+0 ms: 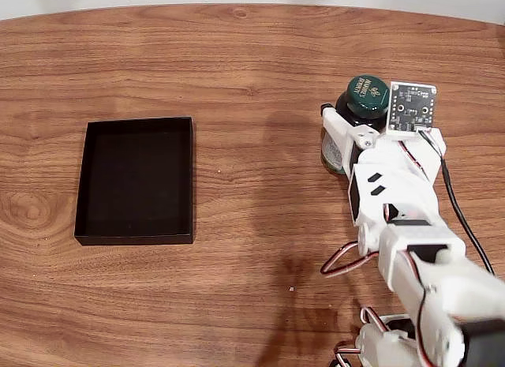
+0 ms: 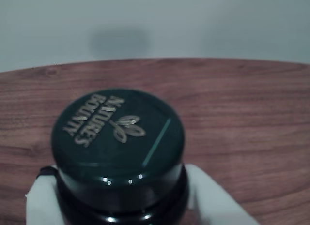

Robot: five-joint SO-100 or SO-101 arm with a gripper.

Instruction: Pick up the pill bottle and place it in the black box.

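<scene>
In the wrist view, white jaws are seen pressed against both sides of the pill bottle (image 2: 118,152) just beneath its dark green cap, so the bottle is pinched between them at the lower centre of the frame. Pale printing and a leaf emblem are shown on the cap top. In the fixed view, the gripper (image 1: 347,134) is found at the upper right of the frame, closed around the same bottle, whose green cap and part of a pale label are visible beside the white fingers. Whether the bottle's base rests on the wooden table (image 1: 252,59) cannot be told. The white arm (image 1: 402,225) is extended from the lower right corner. The black box (image 1: 136,237) is placed well apart, at the left of the frame.
</scene>
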